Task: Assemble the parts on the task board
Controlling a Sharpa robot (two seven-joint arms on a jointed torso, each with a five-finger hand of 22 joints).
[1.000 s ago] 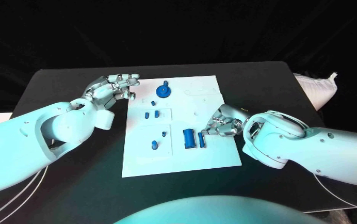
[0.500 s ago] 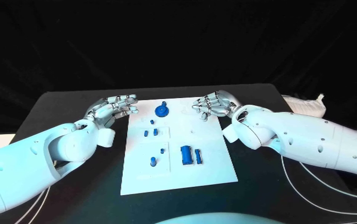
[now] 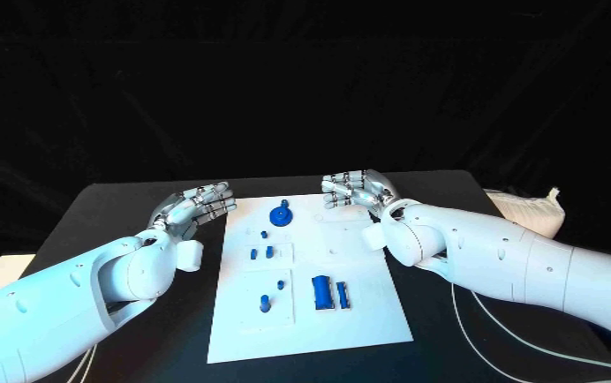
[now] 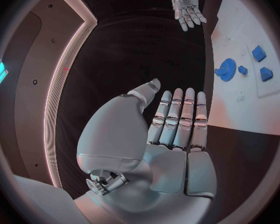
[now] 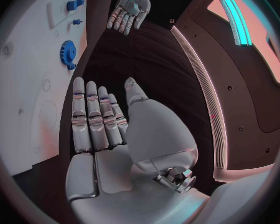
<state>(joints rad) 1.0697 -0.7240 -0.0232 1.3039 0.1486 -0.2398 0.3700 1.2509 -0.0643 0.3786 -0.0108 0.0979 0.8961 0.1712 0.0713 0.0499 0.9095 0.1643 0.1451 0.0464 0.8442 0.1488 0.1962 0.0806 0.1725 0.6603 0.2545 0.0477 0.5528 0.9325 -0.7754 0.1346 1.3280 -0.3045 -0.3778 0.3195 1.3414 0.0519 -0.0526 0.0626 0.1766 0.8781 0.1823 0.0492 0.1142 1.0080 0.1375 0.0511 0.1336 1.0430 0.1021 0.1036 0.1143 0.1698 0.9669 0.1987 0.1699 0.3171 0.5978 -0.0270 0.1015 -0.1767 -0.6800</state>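
Note:
The white task board (image 3: pixel 366 317) lies in the middle of the black table. A blue gear (image 3: pixel 280 216) sits near its far edge, with small blue parts (image 3: pixel 261 252) below it. Two longer blue blocks (image 3: pixel 328 292) stand side by side nearer me. My left hand (image 3: pixel 198 204) is off the board's far left corner, fingers straight and holding nothing. My right hand (image 3: pixel 354 191) hovers at the far right corner, fingers extended and holding nothing. The left wrist view shows the left hand (image 4: pixel 174 127), the gear (image 4: pixel 226 68) and the right hand (image 4: pixel 187 5). The right wrist view shows the right hand (image 5: pixel 99 119) and the gear (image 5: pixel 68 52).
A white bag-like object (image 3: pixel 529 209) lies at the table's right edge. White cables (image 3: pixel 490 348) trail beside my right arm. Bare black table (image 3: pixel 121 215) runs left of the board and beyond its far edge.
My right hand has left the blue blocks at the board's right side and moved to the far right corner, fingers now straight. The camera has tilted; the left hand stays at its corner.

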